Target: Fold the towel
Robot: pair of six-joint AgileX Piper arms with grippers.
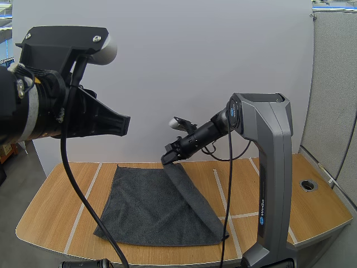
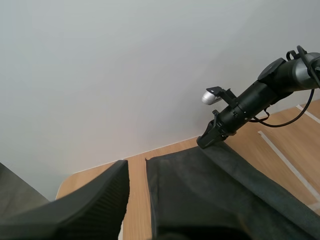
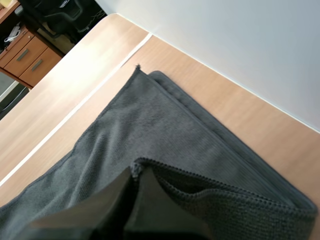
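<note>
From where I stand the new fold looks barely begun. The dark grey towel (image 1: 146, 207) lies spread on the wooden table (image 1: 53, 207), most of it flat against the surface. The right gripper (image 1: 169, 158) is clenched on the towel's far right corner, pinching the hem between its tips and holding it off the table. This pulls the right-hand edge into a taut raised strip that runs down to the near right corner, which rests on the wood. The lifted edge has not been carried across, but the cloth already lies doubled, one layer over another. The left gripper (image 1: 124, 125) hangs high over the left side of the table, well apart from the towel and holding nothing. Its jaws look spread, with one ribbed inner face showing. What's left, I'd judge, is most of this new fold: bring the raised edge over to the opposite side, line the hems up, set it down and let go. With only one corner held, the near end may drag or bunch.
</note>
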